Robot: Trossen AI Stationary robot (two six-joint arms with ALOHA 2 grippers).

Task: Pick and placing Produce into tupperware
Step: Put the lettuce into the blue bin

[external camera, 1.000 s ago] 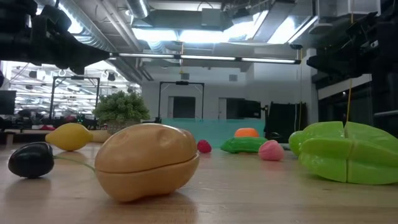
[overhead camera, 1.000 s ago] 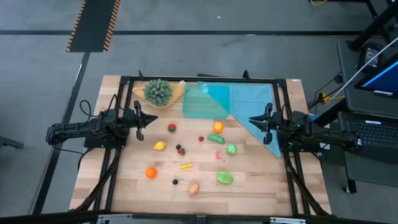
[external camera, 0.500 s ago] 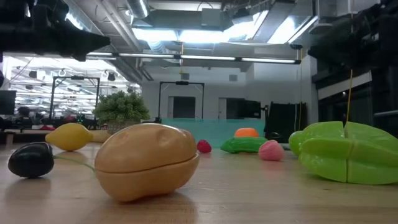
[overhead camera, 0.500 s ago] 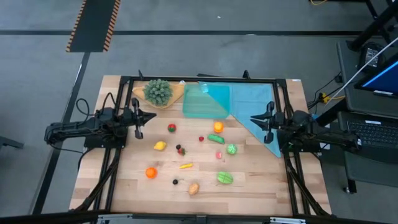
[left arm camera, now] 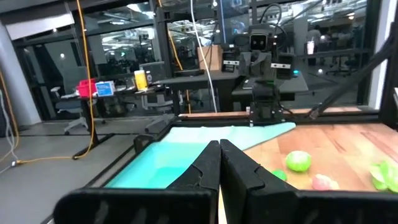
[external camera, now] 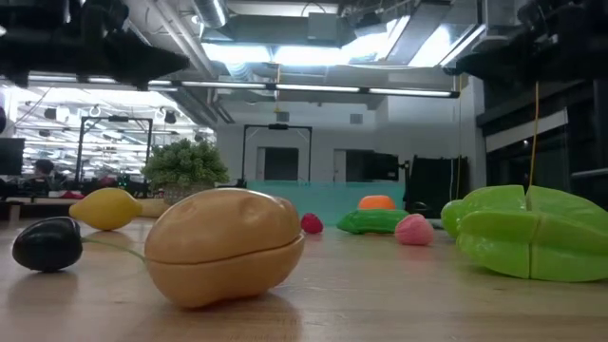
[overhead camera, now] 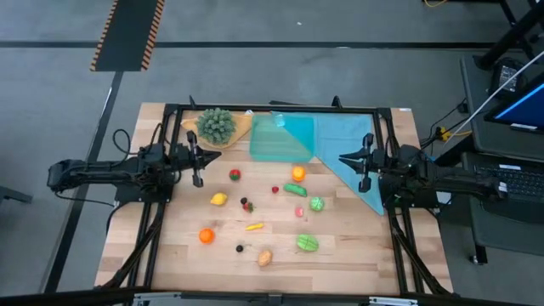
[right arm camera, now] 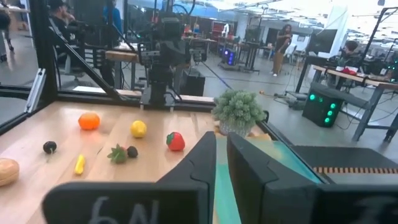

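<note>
— Wooden table (overhead camera: pixel 340 255) from above: where are the grippers?
— Left gripper (overhead camera: pixel 196 159) hangs at the left side, fingers pressed together, empty. Right gripper (overhead camera: pixel 362 163) hangs over the teal cloth (overhead camera: pixel 348 140), also closed on nothing.
— And the produce (overhead camera: pixel 295 189)?
— Scattered mid-table; the tupperware (overhead camera: pixel 279 138) sits empty at the far edge.
— Low view?
— A tan potato (external camera: pixel 223 245) lies nearest the camera.
— Wrist views?
— Each shows its fingers (left arm camera: pixel 214 163) (right arm camera: pixel 211 158) shut, touching nothing.

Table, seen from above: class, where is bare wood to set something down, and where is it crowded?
Bare wood runs along the near edge below the potato, and between the orange and the left frame rail. The middle is crowded with produce; the tupperware and cloth fill the far side.
</note>
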